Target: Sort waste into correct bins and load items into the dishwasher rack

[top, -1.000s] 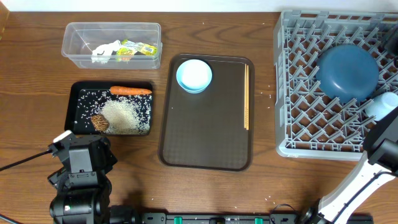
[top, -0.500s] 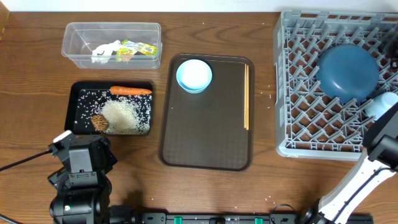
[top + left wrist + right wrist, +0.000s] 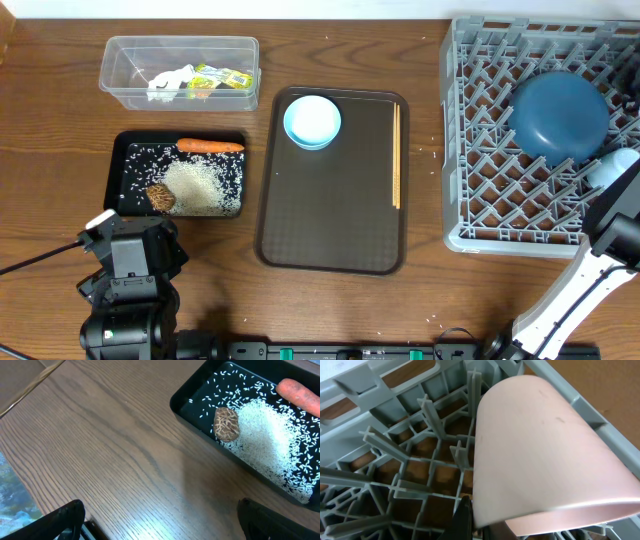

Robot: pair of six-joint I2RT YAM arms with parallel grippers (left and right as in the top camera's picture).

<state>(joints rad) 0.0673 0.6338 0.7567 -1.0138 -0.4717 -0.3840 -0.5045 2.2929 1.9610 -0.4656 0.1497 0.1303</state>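
Moved since earlier: right gripper (image 3: 470, 525), from partly open to closed; right arm (image 3: 615, 240) moved slightly toward the far side, covering a little more of the white cup (image 3: 615, 168); everything else where it was.
Right gripper: closed, with a dark fingertip (image 3: 464, 517) showing on each side of the cup's rim; cannot tell whether the rim is pinched.
Left gripper (image 3: 165, 527): spread wide and empty, hovering over bare wood just near of the black tray (image 3: 115, 175).
Dishwasher rack (image 3: 470, 150): grey lattice at the far right of the table (image 3: 60, 150).
White cup: lying on its side among the pegs at the rack's right edge, near side of the dish.
Dark blue dish (image 3: 560, 118): upside down in the rack's far right part.
Brown serving tray (image 3: 330, 220): centre of the table, between black tray and rack.
Light blue bowl (image 3: 312, 120): on the serving tray's far left corner.
Chopsticks (image 3: 396, 155): lying together along the serving tray's right rim.
Black tray contents: carrot (image 3: 210, 146) along the far side, rice grains (image 3: 200, 185) heaped and scattered, brown food lump (image 3: 160, 197) touching the heap on its left.
Clear tub (image 3: 120, 60): far left, holding crumpled white paper (image 3: 170, 82) beside yellow-green wrappers (image 3: 222, 77).
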